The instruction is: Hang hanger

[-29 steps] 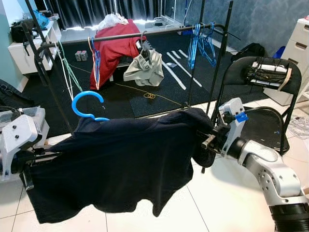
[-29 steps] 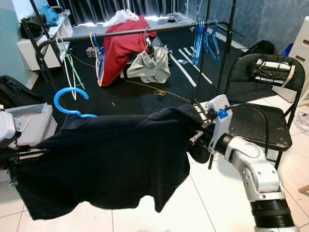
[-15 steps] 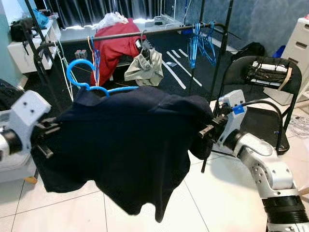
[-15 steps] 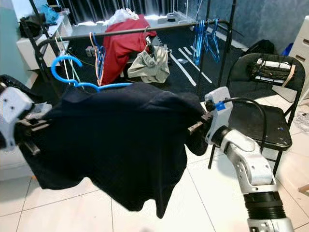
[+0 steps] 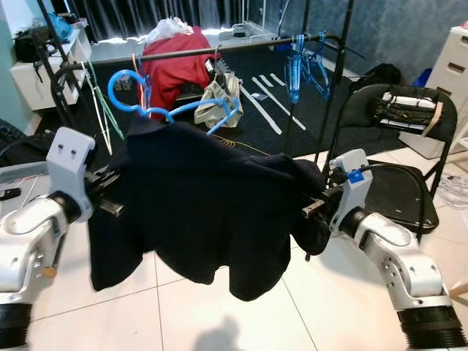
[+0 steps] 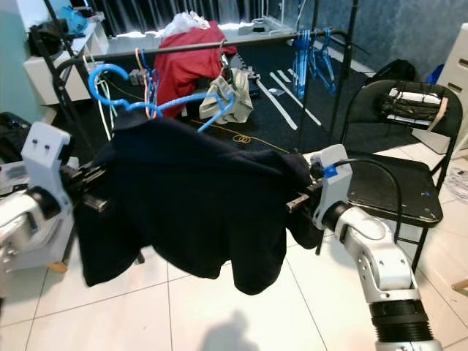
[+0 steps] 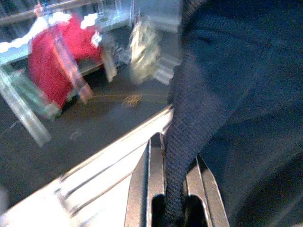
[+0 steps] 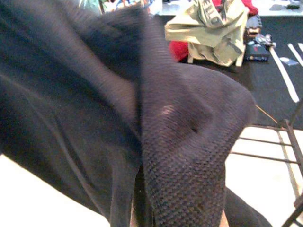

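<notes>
A navy shirt (image 5: 205, 197) hangs on a blue hanger (image 5: 121, 79), stretched in the air between my two grippers. The hanger's hook rises above the collar, just in front of and slightly below the black clothes rail (image 5: 183, 53). My left gripper (image 5: 108, 196) is shut on the shirt's left shoulder; the left wrist view shows dark fabric (image 7: 189, 118) pinched between the fingers (image 7: 149, 189). My right gripper (image 5: 313, 208) grips the other shoulder, and bunched cloth (image 8: 189, 142) covers its fingers.
Behind the rail lies a red garment; on the rail hang a beige garment (image 5: 219, 95), blue hangers (image 5: 303, 66) and thin pale hangers (image 5: 99, 110). A black folding chair (image 5: 395, 183) stands right of my right arm, with a white drawer unit (image 5: 453, 66) behind it. White tiles lie below.
The left arm has lifted the shirt and brought it closer to the rail. The blue hook has risen from low left to just under the rail, and the left arm has swung up and inward.
</notes>
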{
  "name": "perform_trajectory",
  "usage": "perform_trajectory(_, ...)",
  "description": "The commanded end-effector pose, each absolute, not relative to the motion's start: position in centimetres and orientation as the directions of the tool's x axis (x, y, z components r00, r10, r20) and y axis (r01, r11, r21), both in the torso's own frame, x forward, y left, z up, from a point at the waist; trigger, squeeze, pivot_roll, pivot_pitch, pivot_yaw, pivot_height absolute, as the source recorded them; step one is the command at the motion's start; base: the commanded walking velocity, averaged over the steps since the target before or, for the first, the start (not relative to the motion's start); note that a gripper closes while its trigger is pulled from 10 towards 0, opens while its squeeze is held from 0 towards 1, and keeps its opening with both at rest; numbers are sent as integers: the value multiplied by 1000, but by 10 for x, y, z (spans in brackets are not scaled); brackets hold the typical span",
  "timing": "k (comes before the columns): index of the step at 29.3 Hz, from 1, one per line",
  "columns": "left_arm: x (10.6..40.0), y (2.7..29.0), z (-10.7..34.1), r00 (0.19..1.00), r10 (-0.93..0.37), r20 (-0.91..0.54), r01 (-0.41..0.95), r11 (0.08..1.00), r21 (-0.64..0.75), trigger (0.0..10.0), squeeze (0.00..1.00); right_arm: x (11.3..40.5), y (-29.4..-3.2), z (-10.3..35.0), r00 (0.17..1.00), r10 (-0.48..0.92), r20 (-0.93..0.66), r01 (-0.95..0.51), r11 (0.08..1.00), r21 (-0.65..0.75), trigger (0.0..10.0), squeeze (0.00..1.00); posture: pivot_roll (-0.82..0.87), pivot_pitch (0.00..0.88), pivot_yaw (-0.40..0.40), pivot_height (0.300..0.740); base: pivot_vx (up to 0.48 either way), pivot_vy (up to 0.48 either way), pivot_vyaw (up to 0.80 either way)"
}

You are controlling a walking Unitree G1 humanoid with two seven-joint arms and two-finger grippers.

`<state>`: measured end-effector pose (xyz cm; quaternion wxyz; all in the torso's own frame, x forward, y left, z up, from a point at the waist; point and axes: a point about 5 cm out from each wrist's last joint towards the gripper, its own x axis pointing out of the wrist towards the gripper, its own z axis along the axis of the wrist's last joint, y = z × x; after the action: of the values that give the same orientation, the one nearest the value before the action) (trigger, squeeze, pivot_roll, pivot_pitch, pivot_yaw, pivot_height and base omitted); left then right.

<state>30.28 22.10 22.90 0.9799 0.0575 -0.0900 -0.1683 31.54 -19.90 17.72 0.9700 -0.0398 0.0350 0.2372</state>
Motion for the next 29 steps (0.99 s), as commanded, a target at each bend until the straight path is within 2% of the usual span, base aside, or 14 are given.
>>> perform_trajectory(1, 300, 221, 248, 908, -331, 257, 296, 941, 163, 10000, 0, 314, -211, 169, 907, 400, -131, -410, 910, -59, 0, 0, -74, 28, 39, 740, 0, 0, 0)
perform_trajectory(2, 300, 221, 248, 908, -331, 257, 296, 941, 163, 10000, 0, 314, -211, 169, 907, 400, -131, -410, 910, -59, 0, 0, -74, 28, 39, 740, 0, 0, 0)
perform_trajectory(3, 298, 210, 249, 888, -385, 252, 338, 917, 211, 10000, 0, 314, -210, 171, 900, 417, -124, -425, 904, -43, 8510, 0, -76, 21, 39, 740, 0, 0, 0)
perform_trajectory(5, 296, 205, 249, 878, -415, 238, 358, 901, 246, 10000, 0, 314, -209, 172, 895, 429, -119, -436, 900, -32, 8510, 0, -76, 21, 39, 740, 0, 0, 0)
perform_trajectory(6, 296, 209, 249, 886, -429, 175, 348, 865, 360, 10000, 0, 310, -207, 173, 873, 473, -118, -479, 877, -30, 10000, 1000, -73, 17, 39, 740, 0, 0, 0)
perform_trajectory(9, 296, 209, 249, 886, -429, 175, 348, 865, 360, 10000, 0, 310, -207, 173, 873, 473, -118, -479, 877, -30, 10000, 1000, -73, 17, 39, 740, 0, 0, 0)
perform_trajectory(12, 297, 220, 251, 899, -427, 97, 325, 799, 505, 10000, 0, 306, -208, 174, 845, 518, -132, -527, 849, -41, 10000, 1000, -73, 17, 39, 740, 0, 0, 0)
perform_trajectory(14, 297, 242, 258, 920, -390, -45, 294, 610, 736, 10000, 0, 292, -213, 173, 768, 608, -203, -634, 766, -104, 10000, 1000, -72, 17, 41, 740, 0, 0, 0)
perform_trajectory(15, 297, 242, 258, 920, -390, -45, 294, 610, 736, 10000, 0, 292, -213, 173, 768, 608, -203, -634, 766, -104, 10000, 1000, -72, 17, 41, 740, 0, 0, 0)
perform_trajectory(16, 297, 252, 262, 924, -367, -105, 292, 503, 813, 10000, 0, 280, -217, 172, 704, 662, -258, -703, 700, -124, 10000, 1000, -72, 17, 41, 740, 0, 0, 0)
perform_trajectory(18, 297, 252, 262, 924, -367, -105, 292, 503, 813, 10000, 0, 280, -217, 172, 704, 662, -258, -703, 700, -124, 10000, 1000, -72, 17, 41, 740, 0, 0, 0)
perform_trajectory(21, 296, 262, 267, 915, -355, -191, 320, 350, 880, 10000, 0, 259, -216, 186, 571, 770, -284, -817, 568, -102, 10000, 1000, -81, 20, 46, 740, 0, 0, 0)
perform_trajectory(28, 295, 261, 268, 902, -373, -219, 341, 304, 889, 10000, 0, 254, -214, 200, 535, 810, -242, -843, 530, -91, 10000, 1000, -83, 21, 50, 740, 0, 0, 0)
perform_trajectory(29, 291, 250, 270, 856, -455, -246, 396, 270, 878, 10000, 0, 260, -213, 219, 570, 805, -165, -822, 553, -138, 10000, 0, -82, 18, 50, 740, 0, 0, 0)
